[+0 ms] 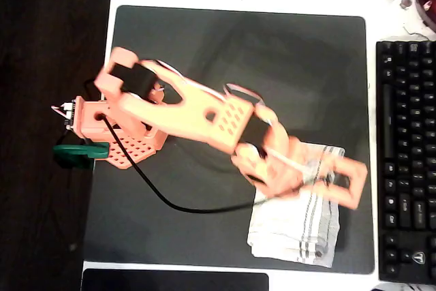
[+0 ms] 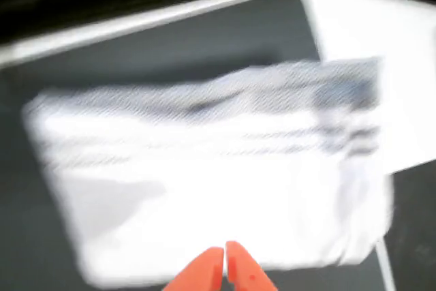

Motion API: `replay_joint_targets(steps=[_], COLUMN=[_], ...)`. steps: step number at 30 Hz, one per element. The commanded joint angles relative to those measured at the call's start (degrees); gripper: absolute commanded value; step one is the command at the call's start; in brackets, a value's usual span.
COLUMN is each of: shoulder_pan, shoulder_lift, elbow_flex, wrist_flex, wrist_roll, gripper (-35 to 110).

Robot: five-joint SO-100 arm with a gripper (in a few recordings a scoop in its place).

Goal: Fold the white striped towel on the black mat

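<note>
Evenly and brightly lit from above. Overhead view: sharp on the black mat [image 1: 204, 46], motion-blurred on the gripper [image 1: 351, 182]; soft shadow just beside the white striped towel [image 1: 300, 226]; white desk overexposed. Wrist view: heavily motion-smeared throughout, stripes streaked, towel washed out to near-white, edges undefined.

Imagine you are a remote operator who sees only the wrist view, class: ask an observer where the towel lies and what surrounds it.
Operator: Where on the mat is the towel?
Observer: The white striped towel lies near the black mat's lower right corner in the overhead view.
Operator: What's beyond it?
Observer: A black keyboard lies right of the mat.
Operator: And the gripper?
Observer: The gripper is above the towel's upper edge, blurred.
</note>
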Motion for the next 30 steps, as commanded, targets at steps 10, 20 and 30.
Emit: replay_joint_targets(steps=[10, 20, 30], shoulder_pan=[-7.38, -20.3, -20.74], shoulder_lift=[44.3, 71.28, 85.25], elbow_flex=[34.98, 57.04, 71.54], wrist_flex=[2.37, 2.55, 3.08], wrist_roll=[-2.64, 4.83, 4.48], gripper=[0, 0, 0])
